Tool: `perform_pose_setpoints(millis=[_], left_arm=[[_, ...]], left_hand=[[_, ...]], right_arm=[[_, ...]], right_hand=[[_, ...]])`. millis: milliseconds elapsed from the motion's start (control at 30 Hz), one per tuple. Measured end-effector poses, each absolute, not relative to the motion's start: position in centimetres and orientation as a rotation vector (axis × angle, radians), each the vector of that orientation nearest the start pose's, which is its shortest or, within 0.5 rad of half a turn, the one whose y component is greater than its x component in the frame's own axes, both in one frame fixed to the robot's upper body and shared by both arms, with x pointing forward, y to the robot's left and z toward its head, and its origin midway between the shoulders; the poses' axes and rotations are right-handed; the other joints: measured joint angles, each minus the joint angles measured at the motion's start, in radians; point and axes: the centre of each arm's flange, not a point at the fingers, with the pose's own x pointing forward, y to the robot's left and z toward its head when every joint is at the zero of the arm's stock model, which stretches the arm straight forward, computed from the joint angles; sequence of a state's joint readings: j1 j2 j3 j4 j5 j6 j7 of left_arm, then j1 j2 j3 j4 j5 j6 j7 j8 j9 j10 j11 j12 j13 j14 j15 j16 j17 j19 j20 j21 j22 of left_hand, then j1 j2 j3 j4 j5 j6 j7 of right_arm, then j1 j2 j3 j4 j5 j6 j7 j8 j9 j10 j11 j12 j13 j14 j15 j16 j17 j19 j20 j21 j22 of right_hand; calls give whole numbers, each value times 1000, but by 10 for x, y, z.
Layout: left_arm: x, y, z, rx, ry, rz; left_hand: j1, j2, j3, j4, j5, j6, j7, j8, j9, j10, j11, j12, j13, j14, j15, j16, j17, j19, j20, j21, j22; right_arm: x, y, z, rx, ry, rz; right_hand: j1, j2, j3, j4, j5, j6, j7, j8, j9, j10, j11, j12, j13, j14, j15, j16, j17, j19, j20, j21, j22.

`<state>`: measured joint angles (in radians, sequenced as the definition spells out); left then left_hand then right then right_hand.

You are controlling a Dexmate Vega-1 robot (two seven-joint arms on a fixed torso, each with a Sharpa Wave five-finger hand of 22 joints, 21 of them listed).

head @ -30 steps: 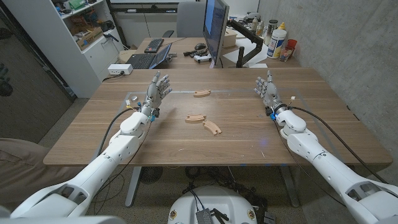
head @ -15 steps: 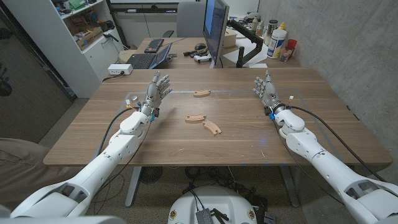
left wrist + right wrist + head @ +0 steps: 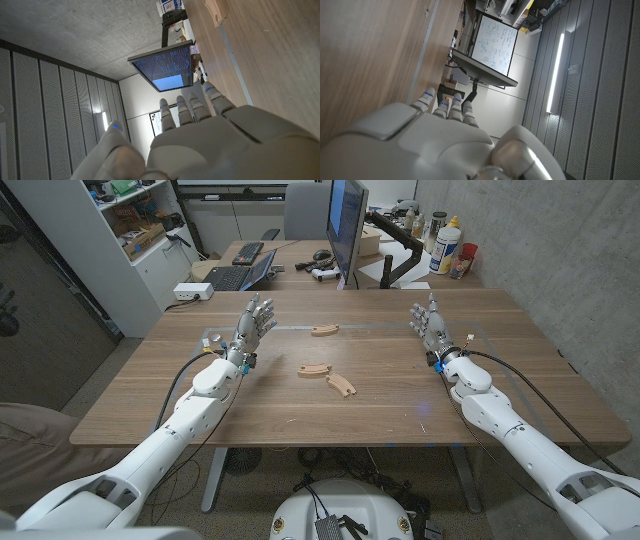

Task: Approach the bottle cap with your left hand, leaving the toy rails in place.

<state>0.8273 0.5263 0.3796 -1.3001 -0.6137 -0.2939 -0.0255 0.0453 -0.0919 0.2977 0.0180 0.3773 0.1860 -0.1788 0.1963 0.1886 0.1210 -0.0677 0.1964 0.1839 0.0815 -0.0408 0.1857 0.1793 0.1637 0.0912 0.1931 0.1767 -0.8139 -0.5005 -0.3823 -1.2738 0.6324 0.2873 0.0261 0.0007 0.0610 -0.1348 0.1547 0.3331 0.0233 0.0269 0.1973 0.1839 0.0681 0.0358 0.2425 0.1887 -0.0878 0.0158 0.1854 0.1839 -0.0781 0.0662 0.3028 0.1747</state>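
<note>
Three wooden toy rails lie mid-table: one far (image 3: pixel 324 330), one in the middle (image 3: pixel 314 369), one nearer (image 3: pixel 342 385). My left hand (image 3: pixel 252 324) stands above the table to the left of them, fingers apart and pointing forward, holding nothing. My right hand (image 3: pixel 428 322) stands the same way on the right side. I cannot pick out a bottle cap with certainty; a small pale spot (image 3: pixel 212 338) lies just left of my left hand. In the left wrist view my left hand (image 3: pixel 200 135) points past a rail end (image 3: pixel 216 10).
A thin pale tape line (image 3: pixel 290 327) crosses the table between the hands. Behind the table stand a monitor (image 3: pixel 347 225), a laptop (image 3: pixel 240 275), bottles (image 3: pixel 445 245) and a shelf (image 3: pixel 130 230). The concrete wall (image 3: pixel 560 250) is on the right.
</note>
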Motion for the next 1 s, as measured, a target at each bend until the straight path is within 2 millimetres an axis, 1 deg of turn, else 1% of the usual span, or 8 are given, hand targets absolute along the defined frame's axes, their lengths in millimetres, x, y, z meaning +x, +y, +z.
perform_pose_setpoints(millis=[67,467,600,667,767,800,900,1000], left_arm=[[650,292,-20,19,-610,-203],[637,294,-14,89,-626,-180],[636,298,-15,139,-613,-134],[634,299,-13,153,-616,-127],[632,299,-13,166,-617,-120],[632,300,-12,175,-619,-113],[630,301,-11,195,-622,-97],[629,302,-10,214,-624,-79]], left_hand=[[0,0,0,0,0,0,0,0,0,0,0,0,0,-6,5,0,0,0,0,0,0],[0,0,3,-3,0,0,0,0,0,0,0,0,0,-7,4,-5,0,-6,-6,0,0],[0,0,3,-3,0,0,0,0,0,0,0,0,0,-17,5,-6,0,-6,-6,0,0],[0,0,3,-3,0,0,0,0,0,0,0,0,0,-17,5,-6,0,-14,-20,0,0],[11,2,4,-11,2,9,9,0,0,6,6,0,0,-30,4,-6,-1,-26,-87,-5,0],[12,2,3,-11,4,9,9,0,0,7,7,0,0,-36,5,-6,-2,-30,-102,-5,0],[12,1,4,-13,4,13,13,0,0,7,7,0,0,-41,10,-6,-3,-36,-111,-8,0],[16,5,6,-15,4,13,13,0,0,7,7,0,0,-46,5,-6,-3,-42,-105,-9,0]], right_arm=[[658,-288,-23,25,-592,199],[656,-288,-25,22,-591,197],[656,-288,-25,20,-591,198],[656,-287,-25,20,-592,198],[656,-287,-25,21,-592,196],[656,-287,-25,22,-593,196],[656,-287,-24,22,-595,196],[656,-287,-25,22,-597,196]], right_hand=[[0,0,0,0,0,0,0,0,0,0,0,0,0,0,0,0,0,0,0,0,0],[4,4,-4,-4,0,0,0,0,0,-4,4,0,0,-11,0,-5,0,-5,-5,-10,0],[5,5,-4,-4,0,0,0,0,0,-4,4,0,0,-11,0,-5,0,-5,-5,-11,0],[5,5,-4,-4,0,0,0,0,0,-4,4,0,0,-11,0,-5,0,-5,-5,-11,0],[5,5,-4,-4,0,0,0,0,0,-4,4,0,0,-11,0,-5,0,-5,-5,-13,0],[5,5,-4,-4,0,0,0,0,0,-4,4,0,0,-11,0,-5,0,-5,-5,-15,0],[11,11,-4,-4,3,0,0,0,0,-4,4,0,0,-11,0,-5,0,-5,-5,-15,0],[11,11,-4,-4,4,0,0,0,0,-4,4,0,0,-16,-5,-5,0,-5,-5,-15,0]])
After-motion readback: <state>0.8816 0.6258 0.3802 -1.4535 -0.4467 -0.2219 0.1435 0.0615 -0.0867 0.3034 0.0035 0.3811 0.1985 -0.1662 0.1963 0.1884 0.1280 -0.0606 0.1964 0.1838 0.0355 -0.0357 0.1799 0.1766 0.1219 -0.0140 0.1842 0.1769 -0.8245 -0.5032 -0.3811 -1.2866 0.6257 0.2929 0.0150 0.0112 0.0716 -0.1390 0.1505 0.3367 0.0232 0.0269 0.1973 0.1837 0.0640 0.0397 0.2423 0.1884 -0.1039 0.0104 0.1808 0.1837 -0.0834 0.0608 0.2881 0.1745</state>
